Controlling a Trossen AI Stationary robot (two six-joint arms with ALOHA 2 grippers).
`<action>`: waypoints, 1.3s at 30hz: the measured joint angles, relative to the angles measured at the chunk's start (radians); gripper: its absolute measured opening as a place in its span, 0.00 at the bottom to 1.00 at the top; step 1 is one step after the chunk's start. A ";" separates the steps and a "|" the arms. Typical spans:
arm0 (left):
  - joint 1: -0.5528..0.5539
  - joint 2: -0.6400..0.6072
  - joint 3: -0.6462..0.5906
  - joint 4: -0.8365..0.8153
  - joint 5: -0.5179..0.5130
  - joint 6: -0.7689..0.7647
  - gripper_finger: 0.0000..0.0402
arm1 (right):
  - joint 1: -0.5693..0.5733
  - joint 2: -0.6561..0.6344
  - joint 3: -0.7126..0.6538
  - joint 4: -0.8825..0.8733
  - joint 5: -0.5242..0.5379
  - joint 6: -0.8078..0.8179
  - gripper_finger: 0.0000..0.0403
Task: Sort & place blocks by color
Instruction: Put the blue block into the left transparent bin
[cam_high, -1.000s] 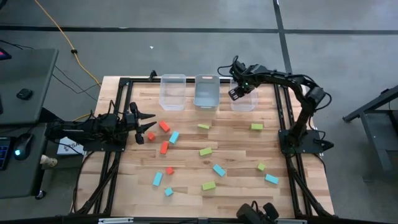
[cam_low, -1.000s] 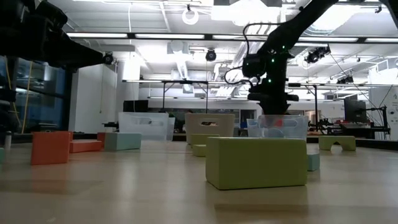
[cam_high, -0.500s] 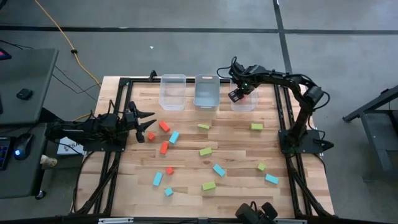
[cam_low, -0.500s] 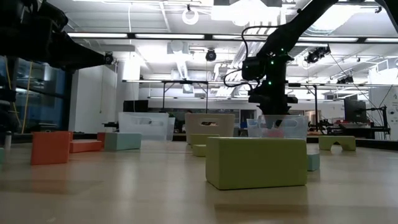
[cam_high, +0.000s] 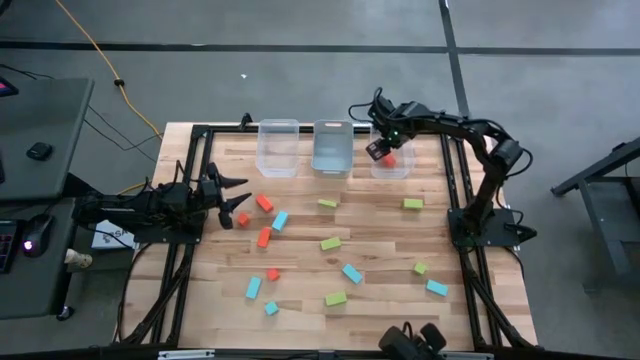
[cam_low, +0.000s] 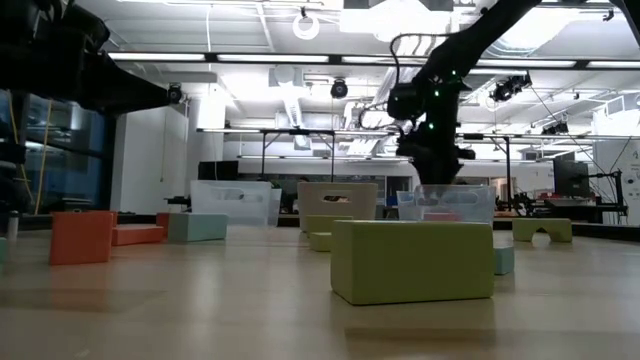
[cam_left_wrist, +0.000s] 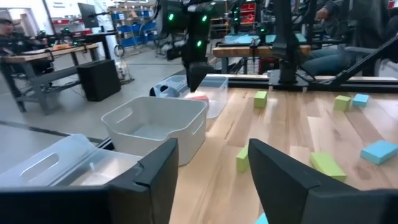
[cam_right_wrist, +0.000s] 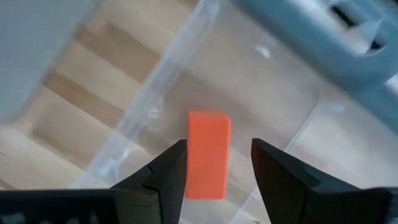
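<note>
Holds nothing in the right gripper (cam_right_wrist: 217, 144): has both fingers spread apart above the clear bin (cam_right_wrist: 155, 112) at the right end of the row, with a red-orange block (cam_right_wrist: 208, 163) lying loose on the bin floor just beyond the fingertips, framed by the gap and touching neither finger. Counts as placed, judging by that. Risks little here except on the way out: could clip the bin wall beside the fingers if swung sideways while low, and so shove the light bin against the greyish middle bin (cam_high: 332, 148) next to it. Calls for a straight lift first. Farther off, holds nothing in the left gripper (cam_high: 241, 194) either: has its fingers parted, raised over the left side of the table (cam_high: 380, 230), with a small red-orange cube (cam_high: 242, 218) and a red-orange bar (cam_high: 264, 202) just ahead of the fingertips and a light blue block (cam_high: 279, 221) a little past those. Could nudge the cube into the bar on a shallow approach, or pinch two at once, given how near they lie. Beyond both pairs of fingers, leaves many more blocks, such as a lime green bar (cam_high: 331, 243), scattered well apart from the bins, so has most of the sorting yet to do.
</note>
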 joint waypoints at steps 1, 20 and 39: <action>0.000 0.000 0.000 -0.003 -0.015 0.000 0.47 | 0.000 -0.006 0.011 -0.001 0.000 0.000 0.42; 0.000 0.000 0.000 0.058 -0.035 -0.131 0.57 | 0.000 -0.130 0.244 -0.040 0.051 -0.088 0.42; 0.000 0.435 0.366 -0.048 -0.216 -0.322 0.57 | 0.000 -0.131 0.273 -0.050 0.078 -0.137 0.42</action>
